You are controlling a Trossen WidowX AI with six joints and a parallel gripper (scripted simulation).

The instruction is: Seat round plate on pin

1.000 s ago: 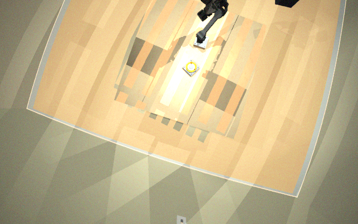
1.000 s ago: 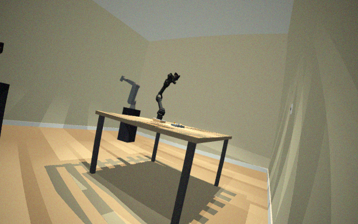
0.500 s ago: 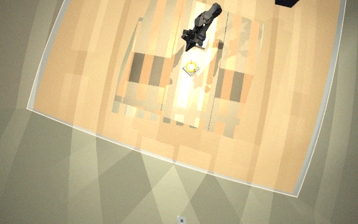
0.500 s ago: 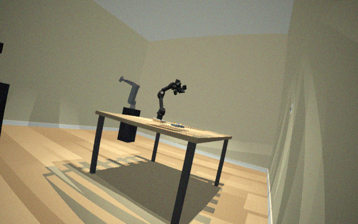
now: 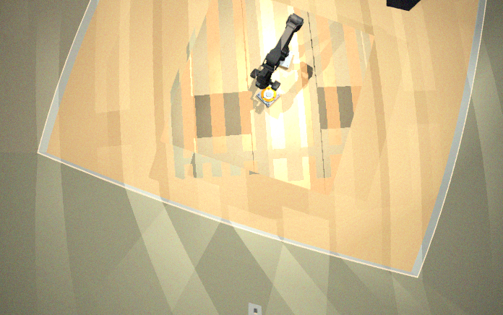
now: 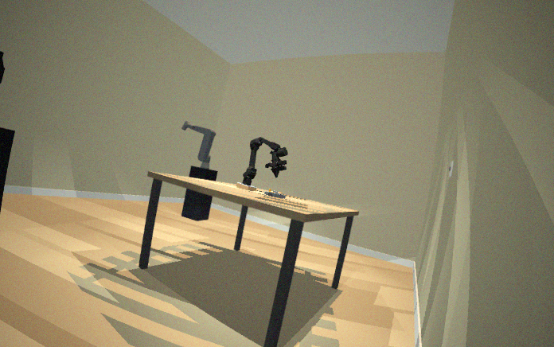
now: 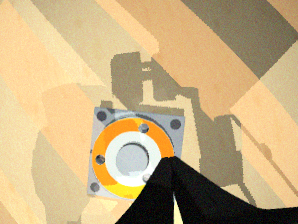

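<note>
The round plate (image 5: 268, 100) (image 7: 116, 131), an orange ring around a white one, lies over the square grey base (image 5: 267, 105) (image 7: 177, 132). The post's round grey top (image 7: 132, 157) shows at its centre in the wrist view. Several round holes show in the ring and base corners. The orange tab and the pin cannot be made out; the fingers cover the plate's lower right part. How far the plate tilts cannot be told. My gripper (image 6: 276, 175) (image 7: 169, 163) is shut and empty, pointing down, above the plate's height in the exterior view.
The arm's pale mounting plate (image 5: 286, 61) (image 6: 245, 186) is on the wooden table (image 6: 228, 199) close to the base. The arm's shadow falls around the base. A black pedestal (image 6: 199, 196) with another arm stands behind the table.
</note>
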